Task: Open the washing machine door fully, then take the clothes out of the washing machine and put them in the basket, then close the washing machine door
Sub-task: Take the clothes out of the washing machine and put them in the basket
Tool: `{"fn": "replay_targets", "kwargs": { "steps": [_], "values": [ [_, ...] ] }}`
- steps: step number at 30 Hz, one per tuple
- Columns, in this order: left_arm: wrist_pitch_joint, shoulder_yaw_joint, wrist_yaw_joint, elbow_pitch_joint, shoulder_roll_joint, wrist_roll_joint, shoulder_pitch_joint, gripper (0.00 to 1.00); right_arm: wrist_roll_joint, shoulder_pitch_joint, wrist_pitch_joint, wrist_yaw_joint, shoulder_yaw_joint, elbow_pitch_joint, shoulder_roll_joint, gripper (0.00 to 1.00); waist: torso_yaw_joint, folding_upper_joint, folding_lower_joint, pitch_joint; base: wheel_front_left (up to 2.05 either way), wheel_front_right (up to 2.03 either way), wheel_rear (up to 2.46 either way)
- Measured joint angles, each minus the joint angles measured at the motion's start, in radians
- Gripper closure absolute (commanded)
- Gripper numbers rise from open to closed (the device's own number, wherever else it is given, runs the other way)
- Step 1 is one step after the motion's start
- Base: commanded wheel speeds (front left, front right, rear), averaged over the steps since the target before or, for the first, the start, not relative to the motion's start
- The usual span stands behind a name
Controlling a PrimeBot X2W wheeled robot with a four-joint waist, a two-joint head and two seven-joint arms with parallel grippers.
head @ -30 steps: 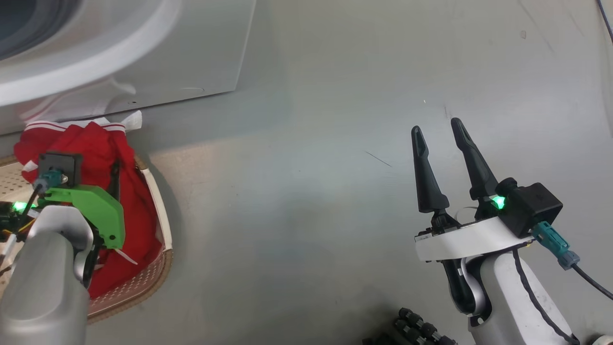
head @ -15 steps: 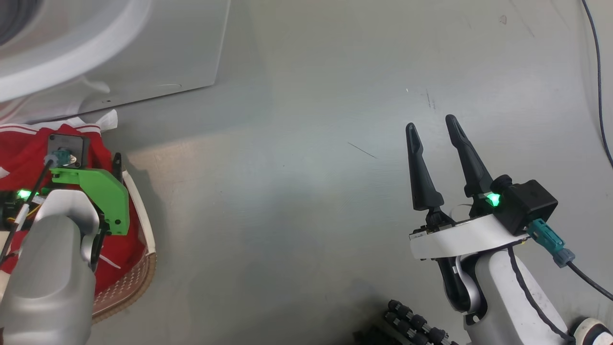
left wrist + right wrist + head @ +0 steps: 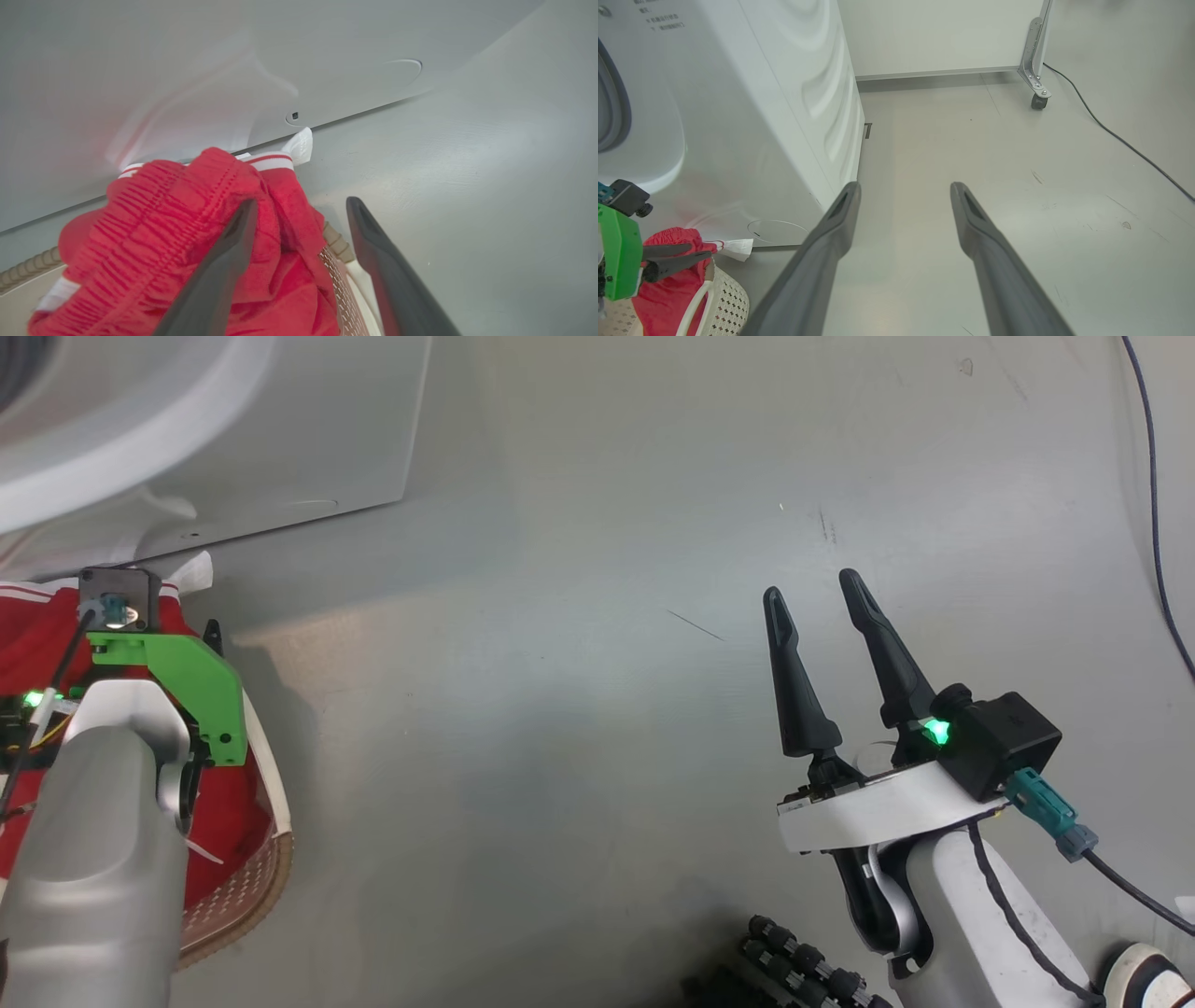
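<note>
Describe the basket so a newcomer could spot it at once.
Start at the big white front-loading washing machine and look to the floor at its foot. There sits a cream perforated plastic basket with a brown woven-look rim; its heap of bright red clothes sets it apart.

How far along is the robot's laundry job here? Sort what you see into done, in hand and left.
Done: red clothes lie piled in the basket by the washing machine. In hand: the left gripper hangs open over the pile, gripping nothing; the right gripper is open above bare floor. Left: closing the door; whether more clothes remain inside cannot be told.
</note>
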Motion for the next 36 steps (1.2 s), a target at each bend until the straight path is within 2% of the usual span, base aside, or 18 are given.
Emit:
{"fn": "replay_targets", "kwargs": {
  "steps": [8,33,34,35,36],
  "values": [
    [0.047,0.013,0.055,0.051,0.020,0.006,-0.042,0.00,0.009,-0.020,0.000,-0.004,0.016,-0.007,0.000,0.00,-0.015,0.0000,0.0000,0.019,0.00,0.00,0.00],
    [0.086,-0.014,0.063,0.144,0.037,0.047,-0.140,0.00,0.026,-0.043,0.000,-0.014,0.037,-0.009,0.000,0.00,-0.030,0.0000,0.0000,0.044,0.00,0.00,0.00],
    [0.086,-0.016,0.063,0.147,0.037,0.048,-0.142,0.36,0.026,-0.044,0.000,-0.014,0.037,-0.009,0.000,0.00,-0.030,0.0000,0.0000,0.044,0.00,0.00,0.00],
    [0.086,-0.019,0.063,0.150,0.037,0.048,-0.144,0.59,0.026,-0.045,0.000,-0.015,0.036,-0.009,0.000,0.00,-0.029,0.0000,0.0000,0.043,0.00,0.00,0.00],
    [0.086,-0.021,0.063,0.154,0.037,0.049,-0.146,1.00,0.026,-0.045,0.000,-0.015,0.036,-0.009,0.000,0.00,-0.029,0.0000,0.0000,0.043,0.00,0.00,0.00]
  ]
}}
